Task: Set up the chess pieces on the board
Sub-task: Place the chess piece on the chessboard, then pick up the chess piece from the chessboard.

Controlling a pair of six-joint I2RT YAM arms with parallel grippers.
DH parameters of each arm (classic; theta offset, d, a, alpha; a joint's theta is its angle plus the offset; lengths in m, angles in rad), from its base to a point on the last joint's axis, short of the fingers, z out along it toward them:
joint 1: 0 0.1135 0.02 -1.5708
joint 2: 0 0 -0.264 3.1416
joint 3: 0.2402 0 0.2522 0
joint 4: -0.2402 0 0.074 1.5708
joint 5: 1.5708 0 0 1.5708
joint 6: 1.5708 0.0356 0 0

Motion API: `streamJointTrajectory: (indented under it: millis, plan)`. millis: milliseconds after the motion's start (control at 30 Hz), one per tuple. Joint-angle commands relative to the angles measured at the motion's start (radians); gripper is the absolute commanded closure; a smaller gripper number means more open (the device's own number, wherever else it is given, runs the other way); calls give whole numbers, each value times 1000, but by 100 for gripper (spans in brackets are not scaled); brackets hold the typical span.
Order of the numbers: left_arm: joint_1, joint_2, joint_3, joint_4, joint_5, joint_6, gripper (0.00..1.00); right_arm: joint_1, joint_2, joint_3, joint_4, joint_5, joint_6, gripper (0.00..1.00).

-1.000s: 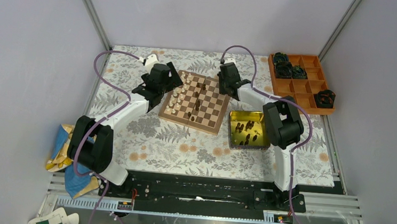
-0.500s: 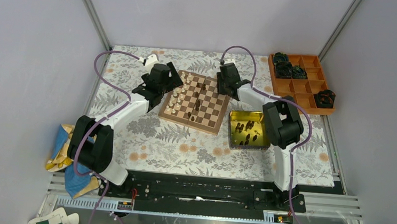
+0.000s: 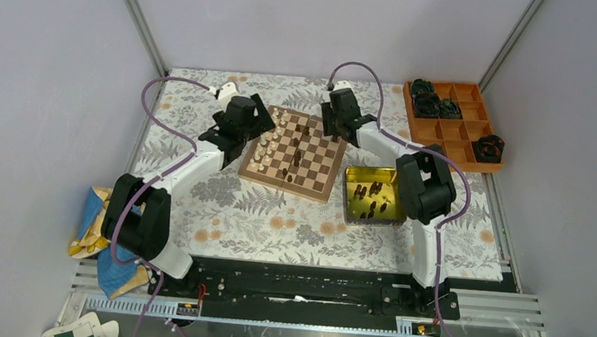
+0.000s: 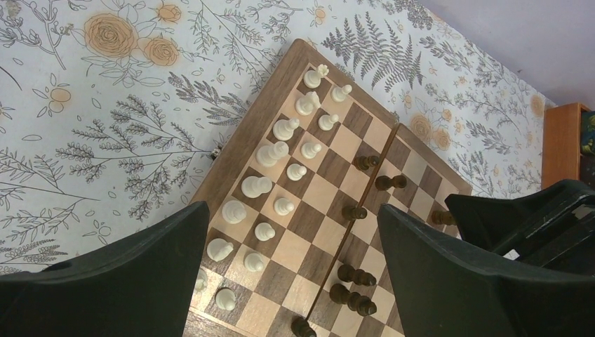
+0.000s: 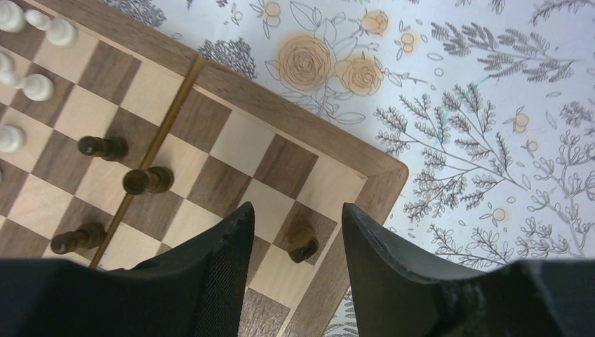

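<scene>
The board (image 3: 282, 186) lies on the flowered cloth at the middle far side. The cream chess pieces (image 3: 265, 146) stand in two rows along its left edge, also in the left wrist view (image 4: 284, 130). A few dark pieces (image 3: 296, 156) stand or lie on its middle squares. My left gripper (image 3: 252, 129) is open and empty above the board's left side (image 4: 291, 210). My right gripper (image 3: 336, 125) is open over the far right corner. One dark piece (image 5: 303, 242) stands on an edge square between its fingers (image 5: 231, 246), touching neither.
A shiny yellow tin (image 3: 349, 197) right of the board holds several dark pieces (image 3: 370, 194). An orange tray (image 3: 453, 132) with black gear lumps stands at the far right. A blue and yellow cloth (image 3: 95, 233) and a green checkered sheet (image 3: 77, 332) lie near left.
My right gripper has shifted slightly left and farther back over the board's far right corner. The left arm has not moved.
</scene>
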Motion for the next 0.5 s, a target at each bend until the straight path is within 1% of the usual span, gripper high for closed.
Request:
streamJointTrajectory:
  millis: [0,67,133,200,467]
  plan:
    - [8,10,-5,45,1,-4,3,22,-66,73,-13,-5,-60,43]
    - [9,12,-5,45,1,-5,3,31,-61,88,-13,-24,-81,42]
    - [9,13,-5,45,1,-5,3,42,-53,100,-13,-45,-97,38]
    - [9,17,-4,44,2,-5,3,52,-36,126,-25,-76,-128,37]
    - [8,20,-1,41,1,-5,3,87,24,197,-45,-147,-161,36]
